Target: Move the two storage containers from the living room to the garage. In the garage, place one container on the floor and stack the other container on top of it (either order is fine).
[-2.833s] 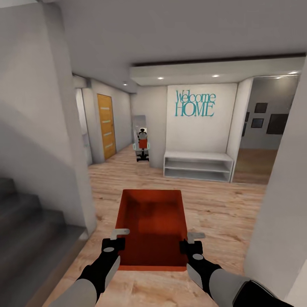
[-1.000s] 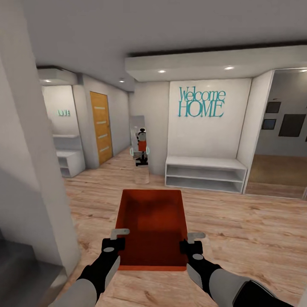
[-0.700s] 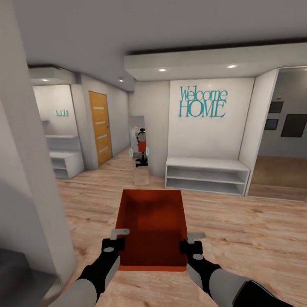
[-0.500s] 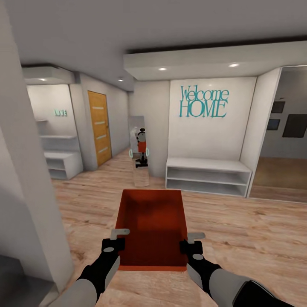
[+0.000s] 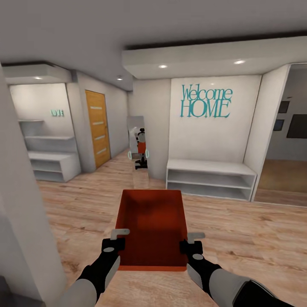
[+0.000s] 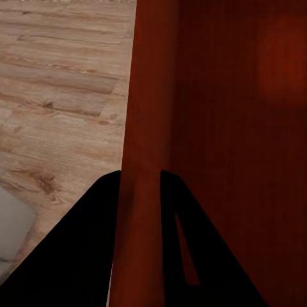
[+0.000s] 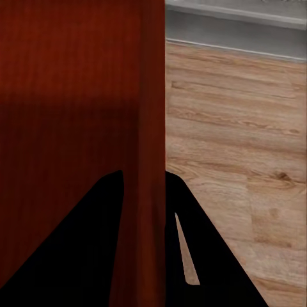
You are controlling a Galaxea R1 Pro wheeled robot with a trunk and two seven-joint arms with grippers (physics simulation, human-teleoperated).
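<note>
One orange-red storage container (image 5: 151, 221), open-topped and empty, is held level in front of me above a light wood plank floor. My left gripper (image 5: 116, 238) is shut on its left wall near the close end, and my right gripper (image 5: 190, 241) is shut on its right wall. In the left wrist view the dark fingers of the left gripper (image 6: 139, 176) straddle the thin red wall (image 6: 147, 96). The right wrist view shows the right gripper (image 7: 142, 174) clamped the same way on the container (image 7: 77, 77). The garage is out of view.
I am in an entry hall. Ahead stands a low white shelf bench (image 5: 211, 179) under a "Welcome HOME" wall. A mirror (image 5: 137, 145) and an orange door (image 5: 97, 128) lie ahead left, beside white shelves (image 5: 51, 164). A wall corner (image 5: 21, 238) is close on my left. An opening (image 5: 283, 170) is at the right.
The whole view has shifted as I travelled: the stairs and near wall slid off to the left and the left alcove with shelves came into view. The container and both grips are unchanged.
</note>
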